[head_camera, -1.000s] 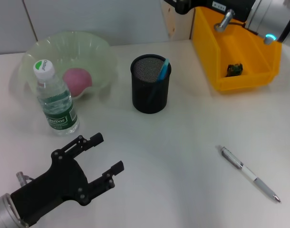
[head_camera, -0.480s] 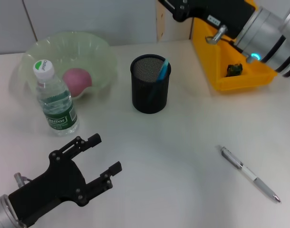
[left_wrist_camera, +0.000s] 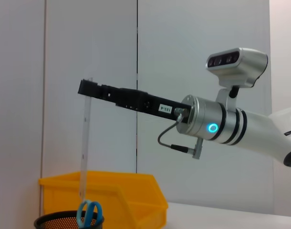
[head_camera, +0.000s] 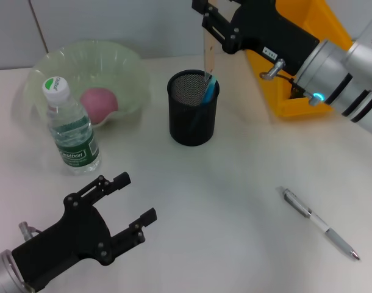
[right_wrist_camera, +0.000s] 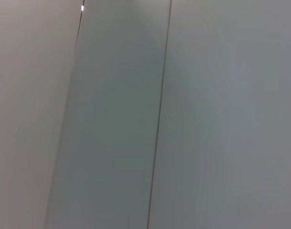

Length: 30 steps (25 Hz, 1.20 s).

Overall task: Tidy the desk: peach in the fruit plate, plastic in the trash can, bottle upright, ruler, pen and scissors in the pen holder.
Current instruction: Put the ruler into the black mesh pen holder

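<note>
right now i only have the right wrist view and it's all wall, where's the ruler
Observer: The right gripper holds the ruler upright, its lower end at the mouth of the pen holder.
Operator: anything in the holder
Observer: Blue-handled scissors stand inside, next to the ruler's tip.
Operator: left arm in my way
Observer: No, the left gripper sits low at the table's near side, jaws open, well clear of the holder.
</note>
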{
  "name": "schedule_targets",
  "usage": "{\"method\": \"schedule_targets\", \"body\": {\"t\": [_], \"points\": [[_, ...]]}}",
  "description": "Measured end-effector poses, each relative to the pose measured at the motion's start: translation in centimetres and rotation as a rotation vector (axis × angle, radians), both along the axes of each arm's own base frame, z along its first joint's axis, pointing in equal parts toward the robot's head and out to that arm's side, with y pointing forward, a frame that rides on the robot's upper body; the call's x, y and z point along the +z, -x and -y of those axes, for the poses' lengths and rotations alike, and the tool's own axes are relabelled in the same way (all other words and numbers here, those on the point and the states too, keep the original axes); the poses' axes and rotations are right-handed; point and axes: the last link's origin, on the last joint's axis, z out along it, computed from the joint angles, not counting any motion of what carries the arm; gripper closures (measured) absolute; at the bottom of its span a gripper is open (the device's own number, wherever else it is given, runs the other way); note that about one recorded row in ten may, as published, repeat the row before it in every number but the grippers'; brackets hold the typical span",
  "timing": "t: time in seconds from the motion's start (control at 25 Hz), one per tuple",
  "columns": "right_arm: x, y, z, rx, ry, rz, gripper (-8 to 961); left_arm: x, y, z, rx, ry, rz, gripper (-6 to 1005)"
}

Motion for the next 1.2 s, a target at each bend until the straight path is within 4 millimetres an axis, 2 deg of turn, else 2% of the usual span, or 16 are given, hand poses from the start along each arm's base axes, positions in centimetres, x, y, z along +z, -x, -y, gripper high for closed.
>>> {"method": "schedule_targets", "body": {"t": [0.68,1.08,1.2], "points": [[-1.8,1.5,-0.5,0.044,0.034,0.032,509,-0.2,0.0,0.2,0.000,-0.001,-0.001,261],[-2.0,1.1,-0.2,0.033,0.047,0.024,501,-0.1,0.1,0.3,0.003,-0.005,-0.003,261],[-2.0,1.0,-0.1,0.030,0.053,0.016,374,-0.1,0.2,0.3,0.005,-0.006,-0.003,261]]}}
